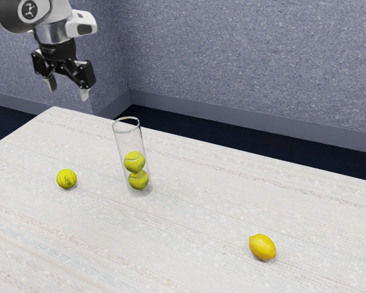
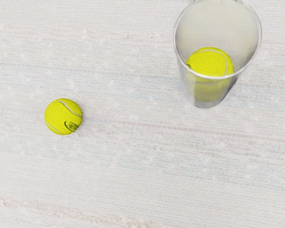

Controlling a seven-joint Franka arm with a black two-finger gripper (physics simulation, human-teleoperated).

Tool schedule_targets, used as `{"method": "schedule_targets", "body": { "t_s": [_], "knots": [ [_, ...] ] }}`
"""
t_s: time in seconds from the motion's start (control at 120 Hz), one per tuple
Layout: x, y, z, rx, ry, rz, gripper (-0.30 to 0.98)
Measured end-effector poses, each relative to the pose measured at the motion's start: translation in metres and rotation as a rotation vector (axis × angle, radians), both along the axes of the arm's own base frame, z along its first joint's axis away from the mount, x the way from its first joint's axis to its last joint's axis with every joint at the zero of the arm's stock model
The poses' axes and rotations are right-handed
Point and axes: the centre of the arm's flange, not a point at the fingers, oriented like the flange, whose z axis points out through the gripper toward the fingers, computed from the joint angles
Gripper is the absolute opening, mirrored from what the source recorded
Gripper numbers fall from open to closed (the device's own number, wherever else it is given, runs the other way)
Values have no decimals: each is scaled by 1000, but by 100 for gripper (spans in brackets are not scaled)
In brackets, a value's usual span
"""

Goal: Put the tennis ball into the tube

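- The pincer [image 1: 68, 88] hangs above the bench, in the exterior view's upper left, fingertips pointing down. Its two fingers stand wide apart, with nothing gripped between them.
- Below it, the loose tennis ball [image 1: 66, 179] sits on the bench, outside the tube and apart from it, towards the exterior view's left. It is yellow-green, with a pale seam and dark printing on its side.
- Near that ball stands the tube [image 1: 129, 141], clear, upright and open at the top.
- Inside the tube are two more tennis balls, one above the other: the lower ball [image 1: 138, 180] down at the base, the upper ball [image 1: 134, 162] just over it. The stretch above them, up to the rim, is unfilled.
- Well apart from the tube, towards the exterior view's right, a yellow lemon [image 1: 263, 247] lies on the bench [image 1: 189, 213].
- The bench top is whitish, with faint streaks.
- Beyond it rises a speckled blue-grey wall [image 1: 244, 55].
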Motion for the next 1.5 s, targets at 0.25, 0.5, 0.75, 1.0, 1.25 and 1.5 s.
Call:
{"method": "schedule_targets", "body": {
  "t_s": [0.25,0.5,0.75,1.0,1.25,1.5],
  "knots": [
    [-3,62,-31,-9,16,149,69],
    [-15,113,-167,-102,146,289,69],
    [-35,184,-289,-209,204,481,69],
    [-4,173,-300,-179,139,356,69],
    [18,201,-323,-166,140,305,69],
    [44,216,-352,-175,155,229,69]
  ]
}}
